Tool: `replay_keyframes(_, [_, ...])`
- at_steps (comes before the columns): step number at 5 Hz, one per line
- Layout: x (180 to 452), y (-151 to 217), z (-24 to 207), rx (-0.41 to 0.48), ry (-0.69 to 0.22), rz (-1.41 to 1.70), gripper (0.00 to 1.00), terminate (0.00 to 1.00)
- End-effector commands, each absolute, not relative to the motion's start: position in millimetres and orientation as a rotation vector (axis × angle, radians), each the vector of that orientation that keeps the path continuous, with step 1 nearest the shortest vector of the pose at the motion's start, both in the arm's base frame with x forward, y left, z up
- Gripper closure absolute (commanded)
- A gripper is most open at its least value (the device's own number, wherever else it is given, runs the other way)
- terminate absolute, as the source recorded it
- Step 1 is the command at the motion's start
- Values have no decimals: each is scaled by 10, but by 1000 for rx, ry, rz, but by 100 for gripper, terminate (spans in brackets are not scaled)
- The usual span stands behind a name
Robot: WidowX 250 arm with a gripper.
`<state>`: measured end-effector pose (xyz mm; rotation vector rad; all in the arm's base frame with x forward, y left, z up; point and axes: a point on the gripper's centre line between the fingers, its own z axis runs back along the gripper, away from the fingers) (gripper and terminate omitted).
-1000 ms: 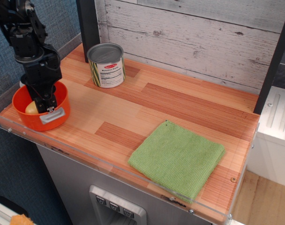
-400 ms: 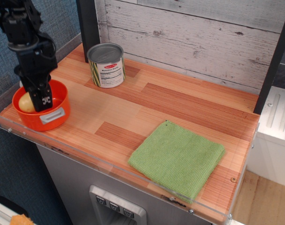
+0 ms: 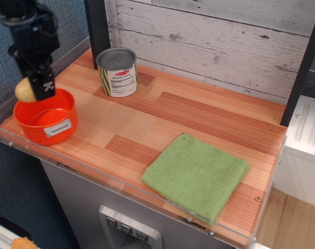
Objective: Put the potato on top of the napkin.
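Observation:
My black gripper [image 3: 34,89] is at the far left, shut on the yellowish-tan potato [image 3: 24,90]. It holds the potato in the air just above the back rim of the orange bowl [image 3: 43,122]. The bowl now looks empty. The light-green napkin [image 3: 196,175] lies flat at the front right of the wooden tabletop, far from the gripper, with nothing on it.
A tin can [image 3: 117,71] with a striped label stands at the back left, right of the gripper. A clear plastic lip [image 3: 121,187] runs along the table's front edge. A whitewashed plank wall [image 3: 209,36] backs the table, with a dark post [image 3: 97,26] behind the can.
The gripper closed on the potato inside the orange bowl and lifted it up out of the bowl. The bowl, can and napkin have not moved.

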<state>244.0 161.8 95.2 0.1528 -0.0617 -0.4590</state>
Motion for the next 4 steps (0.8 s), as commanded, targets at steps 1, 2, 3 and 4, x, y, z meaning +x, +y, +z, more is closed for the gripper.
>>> replay_keyframes(1, [2662, 1082, 1312, 206, -132, -549, 100, 0])
replay_keyframes(2, [2754, 734, 1344, 156, -178, -635, 100, 0])
replay_keyframes(3, [2817, 373, 1287, 167, -176, -700, 100, 0])
replay_keyframes(4, [2719, 0, 1231, 124, -189, -793, 100, 0])
